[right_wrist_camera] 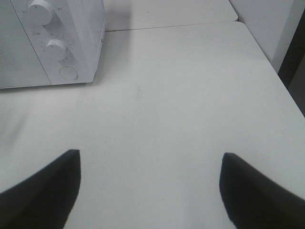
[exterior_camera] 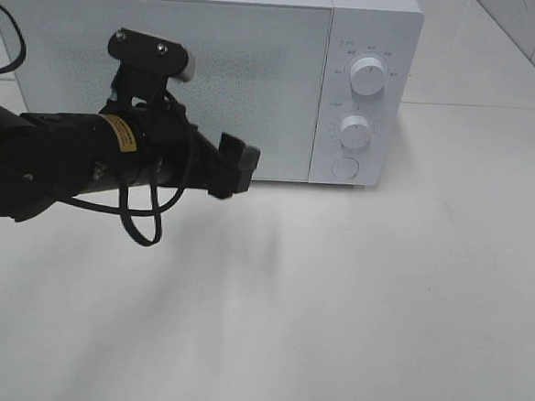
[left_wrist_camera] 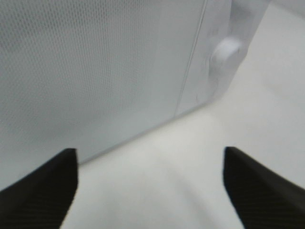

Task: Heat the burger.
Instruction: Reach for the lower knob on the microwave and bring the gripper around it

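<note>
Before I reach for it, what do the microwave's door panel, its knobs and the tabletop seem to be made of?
Door panel: looks like glass or clear plastic over fine dotted mesh, pale and matte. Knobs: probably moulded white plastic, smooth with soft sheen. Tabletop: white, smooth, likely laminate; it shows faint blurred shadows, no grain.

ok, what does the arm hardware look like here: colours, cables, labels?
Left arm: matte black, round body with a yellow label, a loose black cable looping beneath, and a black camera mount with two screws and a pale grey end. Left fingers and right fingers are black and wedge-shaped. The rest of the right arm is out of view.
</note>
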